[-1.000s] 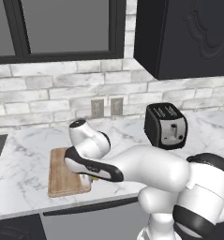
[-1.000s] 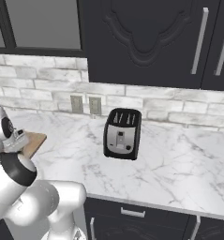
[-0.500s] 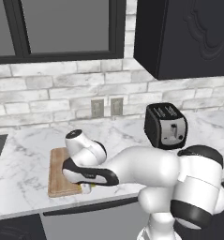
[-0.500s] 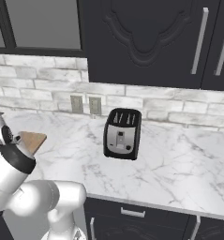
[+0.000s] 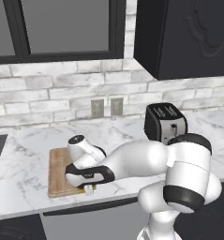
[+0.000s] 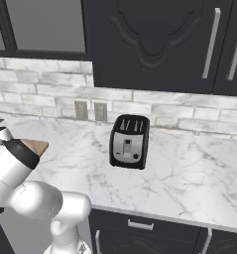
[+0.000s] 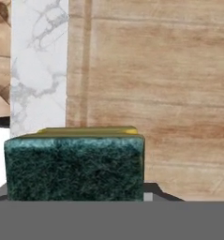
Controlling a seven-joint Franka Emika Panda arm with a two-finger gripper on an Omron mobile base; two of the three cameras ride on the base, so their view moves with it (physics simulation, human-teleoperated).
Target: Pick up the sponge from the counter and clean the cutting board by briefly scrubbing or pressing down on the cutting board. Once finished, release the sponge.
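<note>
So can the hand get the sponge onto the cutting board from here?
Probably yes: the hand is shut on the sponge at the near edge of the cutting board, and the wood ahead looks bare.

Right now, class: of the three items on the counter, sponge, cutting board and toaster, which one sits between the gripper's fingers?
The sponge: the small yellow block with a dark green top. The cutting board lies flat beneath; the toaster stands apart.

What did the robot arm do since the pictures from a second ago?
The arm swung lower and toward the front edge of the cutting board, carrying the sponge down with it; the gripper stayed shut on the sponge. The board, toaster and counter did not move.
</note>
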